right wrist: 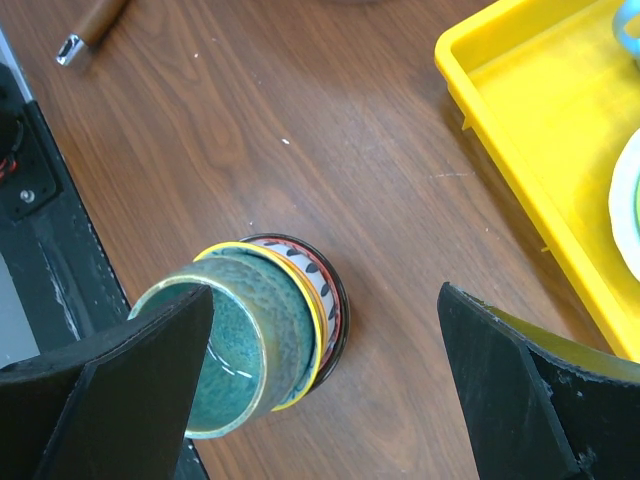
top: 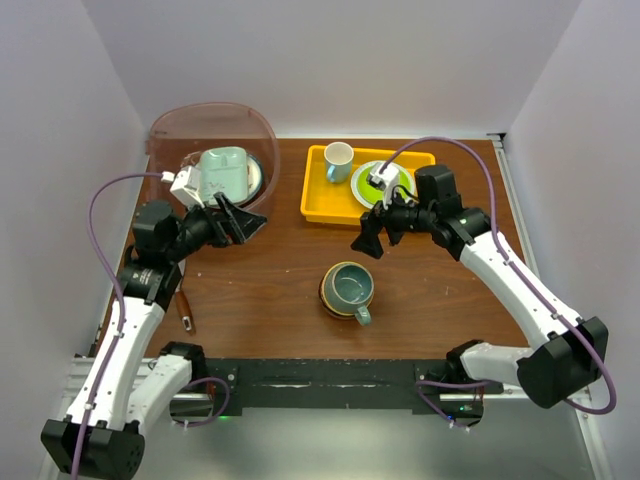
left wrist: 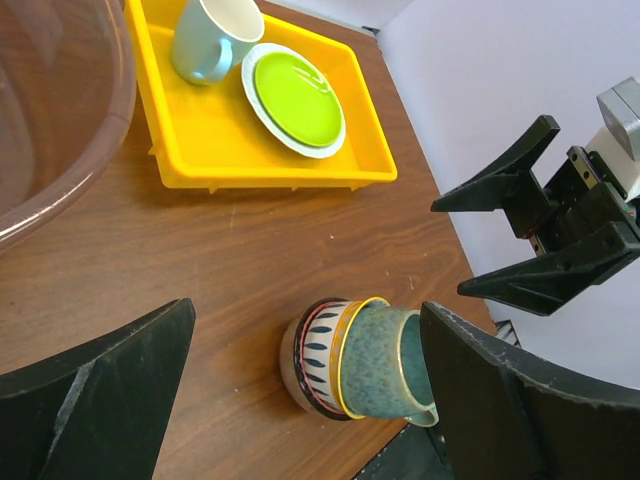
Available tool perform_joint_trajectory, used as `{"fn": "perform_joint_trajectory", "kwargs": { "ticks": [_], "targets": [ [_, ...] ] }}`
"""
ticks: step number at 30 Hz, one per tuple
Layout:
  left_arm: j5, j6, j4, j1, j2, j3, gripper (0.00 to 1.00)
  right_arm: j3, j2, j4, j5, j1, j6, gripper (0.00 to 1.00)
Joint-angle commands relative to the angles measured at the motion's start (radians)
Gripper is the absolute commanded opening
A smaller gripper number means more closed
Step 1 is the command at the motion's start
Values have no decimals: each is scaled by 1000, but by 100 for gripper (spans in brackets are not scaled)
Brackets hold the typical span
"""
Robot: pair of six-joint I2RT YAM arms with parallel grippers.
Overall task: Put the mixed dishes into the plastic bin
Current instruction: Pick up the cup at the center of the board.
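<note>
1. Both open and empty: left gripper (top: 240, 222), right gripper (top: 368, 238).
2. The mug (top: 350, 286), nested in bowls (top: 326, 290), sits mid-desk near the front edge; the bin (top: 215, 108) fills the far-left corner.
3. Step, I judge: approaching the mug. Next needs a rim pinch.

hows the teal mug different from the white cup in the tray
The teal mug is dark and speckled; the white cup is pale and plain. The teal mug sits nested in bowls on the table; the white cup stands in the yellow tray. Both are upright, with handles.
</note>
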State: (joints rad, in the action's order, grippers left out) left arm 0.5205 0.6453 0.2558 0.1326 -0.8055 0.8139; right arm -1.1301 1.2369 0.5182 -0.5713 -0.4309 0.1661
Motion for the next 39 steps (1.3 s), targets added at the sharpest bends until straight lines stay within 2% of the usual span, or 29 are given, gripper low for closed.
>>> {"fn": "perform_joint_trajectory", "kwargs": {
  "ticks": [1, 14, 26, 31, 33, 39],
  "targets": [
    [-16, 28, -49, 19, 11, -4, 100, -31, 1, 28, -12, 3, 58, 98],
    [-25, 21, -93, 79, -14, -10, 100, -40, 42, 49, 44, 3, 67, 98],
    [-42, 10, -113, 130, -43, -15, 100, -42, 82, 55, 50, 4, 69, 89],
    [-42, 5, -113, 140, -46, -13, 100, -141, 200, 205, -15, 3, 114, 78],
    [-43, 5, -107, 144, -43, -15, 100, -166, 219, 264, -39, 1, 145, 76],
    [-50, 4, -99, 148, -32, -19, 100, -180, 187, 276, -45, 1, 179, 77]
  ]
}}
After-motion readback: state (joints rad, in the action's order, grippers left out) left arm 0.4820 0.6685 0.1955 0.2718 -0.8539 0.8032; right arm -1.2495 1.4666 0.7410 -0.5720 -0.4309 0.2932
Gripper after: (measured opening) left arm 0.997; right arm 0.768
